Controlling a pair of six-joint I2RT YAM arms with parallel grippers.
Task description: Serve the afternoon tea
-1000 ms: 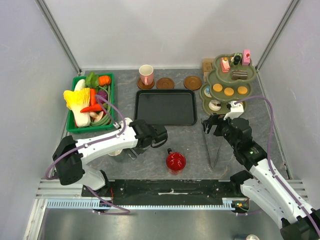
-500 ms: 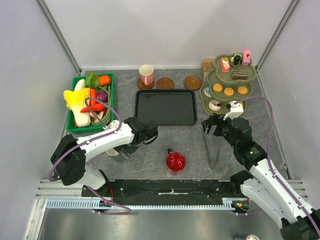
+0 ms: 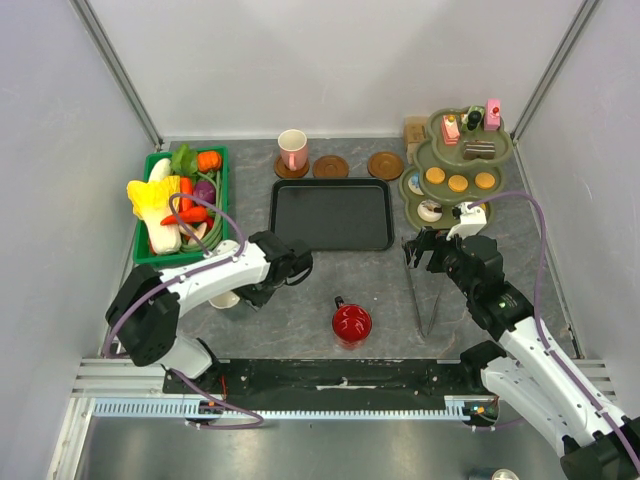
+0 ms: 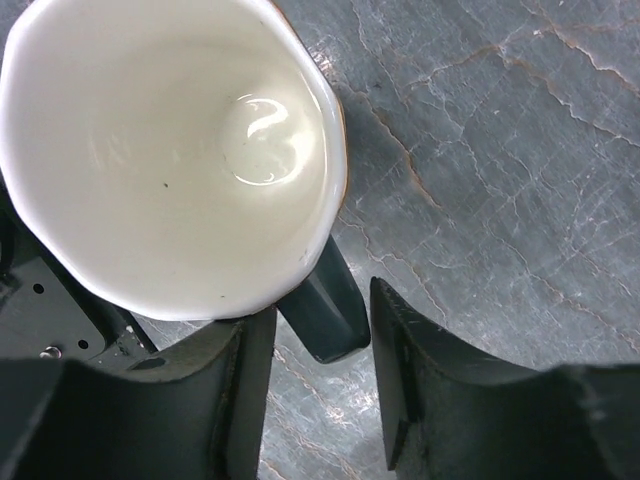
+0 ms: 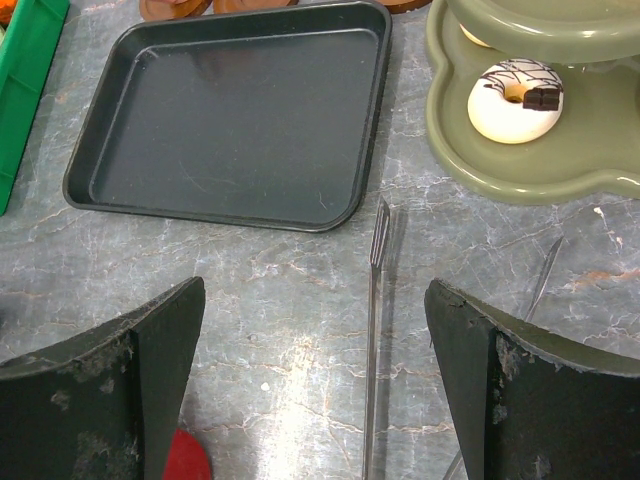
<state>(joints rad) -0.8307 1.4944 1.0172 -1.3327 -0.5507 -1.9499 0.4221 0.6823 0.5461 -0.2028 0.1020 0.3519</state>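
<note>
The left tool [image 4: 318,335] is closing, its 2 fingers [image 4: 240,400] straddling the dark handle [image 4: 335,290] of the whitish mug [image 4: 170,150]. One finger sits just beside the handle and a sliver of the grey surface [image 4: 520,150] shows between the handle and the other. In the overhead view this mug [image 3: 227,298] stands upright at 8 o'clock on the surface, mostly hidden under the left arm. It is empty, with a glossy pale inside. The right tool [image 5: 320,400] is spread wide and holds nothing, hovering at 3 o'clock above the metal tongs [image 5: 372,330], which lie flat on the surface. The red mug [image 3: 351,322] stands alone at 6 o'clock, well apart from both tools. The pink mug [image 3: 292,150] stands at 11 o'clock on a brown coaster [image 3: 290,171], with 2 more coasters [image 3: 331,166] in a row beside it. The black tray [image 3: 330,214] lies in the middle and carries nothing. At 2 o'clock the green tiered stand [image 3: 410,188] holds the sweets: a white doughnut [image 5: 512,100] with dark icing on the lowest tier, 3 orange biscuits [image 3: 459,183] on the middle tier, and pink cakes [image 3: 451,128] with a brown one [image 3: 480,150] on top. The green crate [image 3: 145,215] of toy vegetables sits at 9 o'clock.
</note>
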